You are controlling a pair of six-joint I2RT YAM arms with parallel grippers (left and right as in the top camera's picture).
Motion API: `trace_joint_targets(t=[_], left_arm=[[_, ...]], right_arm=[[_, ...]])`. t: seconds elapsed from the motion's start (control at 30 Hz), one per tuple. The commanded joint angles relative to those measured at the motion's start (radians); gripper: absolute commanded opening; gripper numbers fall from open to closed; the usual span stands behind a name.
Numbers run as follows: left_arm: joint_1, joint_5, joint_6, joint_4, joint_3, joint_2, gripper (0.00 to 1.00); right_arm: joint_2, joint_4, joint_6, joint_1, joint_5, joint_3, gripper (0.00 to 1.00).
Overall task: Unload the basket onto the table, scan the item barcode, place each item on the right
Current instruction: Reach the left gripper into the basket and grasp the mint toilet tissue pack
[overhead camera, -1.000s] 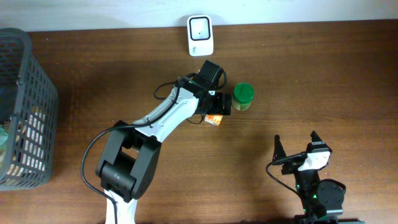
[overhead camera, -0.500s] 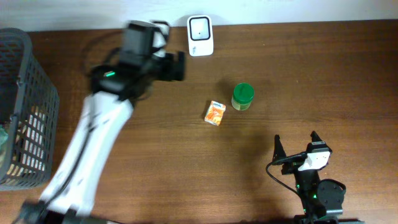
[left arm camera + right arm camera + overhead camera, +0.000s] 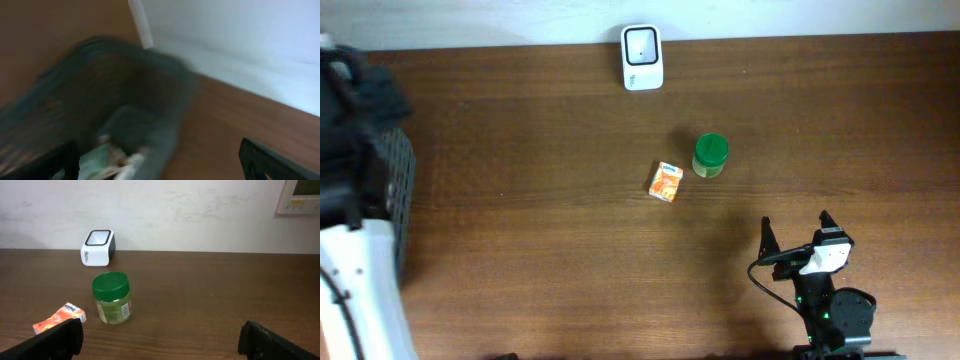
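Over the dark mesh basket at the wooden table's left edge hung the left gripper, jaws spread and empty, probably positioned to fetch an item. By the far edge stood a white barcode scanner, with a green-lidded jar and a small orange carton just before it. The right gripper waited at the near edge, spread and empty.

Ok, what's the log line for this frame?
left gripper: open, empty, at basket | right gripper: open, empty | orange box, green-lidded jar: on table, untouched | scanner: far edge

Top-down overhead, low right wrist: common jar
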State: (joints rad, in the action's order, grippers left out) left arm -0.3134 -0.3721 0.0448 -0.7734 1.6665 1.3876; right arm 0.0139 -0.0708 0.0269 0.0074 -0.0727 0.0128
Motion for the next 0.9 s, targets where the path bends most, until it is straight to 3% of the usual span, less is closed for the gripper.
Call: trace_joint_targets(t=[0.0,0.3,0.4,0.5,0.87], left_arm=[[-0.153,0.004,-0.011,0.010,0.011,0.043,1.00],[-0.424,0.133,-0.024,0.001,0.011,0.196,0.99],[-0.480,0.133,-0.093,-0.031,0.010,0.272,0.90],[-0.523,0.133,-0.095,-0.084,0.006,0.348,0.84],[-0.557,0.148,-0.152,-0.043,-0.069,0.497,0.86]], right_arm=[[-0.007,-0.002,0.004,0.006,0.005,-0.007,0.98],[-0.007,-0.002,0.004,0.006,0.005,-0.007,0.98],[-0.007,-0.002,0.004,0.006,0.005,-0.007,0.98],[-0.007,-0.002,0.004,0.006,0.005,-0.007,0.98],[-0.007,-0.002,0.004,0.006,0.005,-0.007,0.98]])
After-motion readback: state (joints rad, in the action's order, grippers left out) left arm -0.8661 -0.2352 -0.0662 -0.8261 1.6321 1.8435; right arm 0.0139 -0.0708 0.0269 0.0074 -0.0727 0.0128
